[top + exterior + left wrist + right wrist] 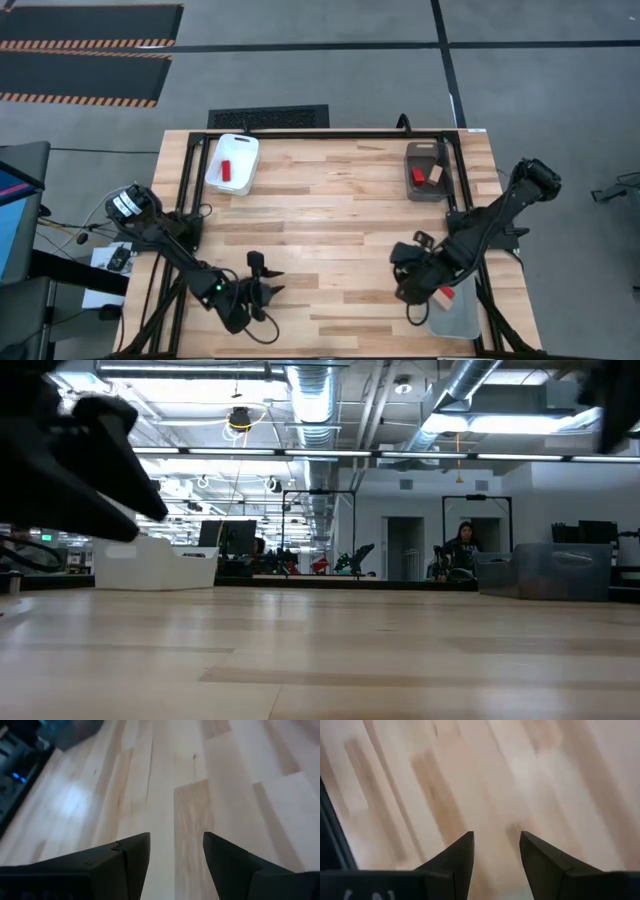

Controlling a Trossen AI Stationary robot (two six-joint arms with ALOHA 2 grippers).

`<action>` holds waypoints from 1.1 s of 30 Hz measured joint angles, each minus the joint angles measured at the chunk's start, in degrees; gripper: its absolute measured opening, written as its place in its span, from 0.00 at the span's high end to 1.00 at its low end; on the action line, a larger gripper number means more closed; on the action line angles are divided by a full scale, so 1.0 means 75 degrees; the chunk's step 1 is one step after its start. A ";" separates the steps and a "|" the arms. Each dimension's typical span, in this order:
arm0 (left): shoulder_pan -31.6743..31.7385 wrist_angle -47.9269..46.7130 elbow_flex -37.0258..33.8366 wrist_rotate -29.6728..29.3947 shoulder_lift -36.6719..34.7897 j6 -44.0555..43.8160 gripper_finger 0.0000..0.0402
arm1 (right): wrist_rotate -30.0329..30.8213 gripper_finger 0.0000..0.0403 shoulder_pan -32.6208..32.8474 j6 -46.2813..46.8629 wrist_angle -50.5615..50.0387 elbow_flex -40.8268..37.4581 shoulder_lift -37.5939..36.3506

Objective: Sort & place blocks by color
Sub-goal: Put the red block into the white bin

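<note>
On the bare wooden tabletop [330, 230], both the left gripper [268, 287] and right gripper [408, 262] hang parted and empty, as the right moves away from the clear tray toward the table's middle.

bare table [330, 230] middle, trays at edges

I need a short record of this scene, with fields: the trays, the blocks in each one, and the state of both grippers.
white tray: far left part of the table, holds one red block
brown tray: far right, holds a red block and a wooden block
clear tray: near right edge, holds a red block and a wooden block
left gripper: open, empty, above bare table
right gripper: open, empty, beside the clear tray
</note>
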 joint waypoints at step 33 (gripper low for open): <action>-0.0744 -0.6567 0.1559 0.3834 -0.0012 -0.7039 0.57 | 0.1582 0.54 -0.2837 -0.6199 1.0205 -0.1406 0.2524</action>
